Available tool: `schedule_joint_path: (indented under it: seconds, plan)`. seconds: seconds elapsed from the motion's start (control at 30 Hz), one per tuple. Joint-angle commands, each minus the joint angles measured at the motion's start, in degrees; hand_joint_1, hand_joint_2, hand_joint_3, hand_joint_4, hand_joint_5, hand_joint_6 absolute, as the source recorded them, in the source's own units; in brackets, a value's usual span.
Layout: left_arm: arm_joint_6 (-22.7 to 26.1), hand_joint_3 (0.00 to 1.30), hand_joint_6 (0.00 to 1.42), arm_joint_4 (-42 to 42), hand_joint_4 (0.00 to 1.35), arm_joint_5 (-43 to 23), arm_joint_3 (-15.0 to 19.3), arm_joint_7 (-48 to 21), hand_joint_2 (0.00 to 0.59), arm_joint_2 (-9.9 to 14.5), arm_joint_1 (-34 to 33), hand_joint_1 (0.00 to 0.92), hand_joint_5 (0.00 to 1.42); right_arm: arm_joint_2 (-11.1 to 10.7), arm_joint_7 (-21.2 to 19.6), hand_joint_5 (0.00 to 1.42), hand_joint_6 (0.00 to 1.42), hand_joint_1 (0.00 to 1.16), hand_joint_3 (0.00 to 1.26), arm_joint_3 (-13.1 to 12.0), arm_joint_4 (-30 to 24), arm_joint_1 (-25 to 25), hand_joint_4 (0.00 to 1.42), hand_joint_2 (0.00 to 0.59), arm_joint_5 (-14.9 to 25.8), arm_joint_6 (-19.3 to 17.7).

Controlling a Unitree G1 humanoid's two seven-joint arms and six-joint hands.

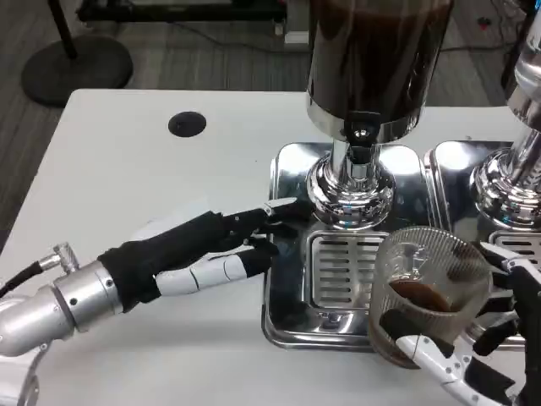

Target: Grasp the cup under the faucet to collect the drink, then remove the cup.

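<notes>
The ribbed clear cup [431, 288] sits at the lower right of the head view, off to the right of the faucet [362, 135] rather than below it, over the front right corner of the steel drip tray [289, 254]. It tilts a little, and a shallow pool of dark brown drink [420, 298] lies in its bottom; most of the cup is unfilled. The right hand [473, 355] holds it from below and from the right, black and white fingers [423, 345] wrapped round its lower wall.

The dispenser tank [372, 51] above the faucet is filled with dark liquid, and its chrome column stands on the back of the tray. The slotted grate [342, 271] in the tray lies just left of the cup.

The left hand [199, 249] lies flat and low over the white table [127, 169], fingers stretched out and slightly apart, with nothing in them; the fingertips [279, 207] reach the tray's left rim. A second chrome dispenser base [507, 186] stands on its own tray at the right edge. A round black grommet [187, 124] is set in the table at the upper left.
</notes>
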Motion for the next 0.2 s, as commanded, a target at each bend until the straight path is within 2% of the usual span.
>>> schedule_joint_path:
  seconds: [0.03, 0.2]
  plan:
    - [0.79, 0.12, 0.28, -1.19, 0.11, -0.77, 0.11, -0.8, 0.105, 0.65, 0.63, 0.0, 0.15, 0.59, -1.62, 0.8, 1.0, 0.67, 0.59, -0.15, -2.09, 0.09, 0.6, 0.247, 0.08, -2.77]
    - [1.31, 0.12, 0.28, -2.46, 0.11, -1.32, 0.17, -1.3, 0.105, 0.79, 1.46, 0.0, 0.15, 0.71, -1.59, 0.8, 1.01, 0.67, 0.59, -0.18, -2.13, 0.31, 0.6, 0.25, 0.13, -2.93]
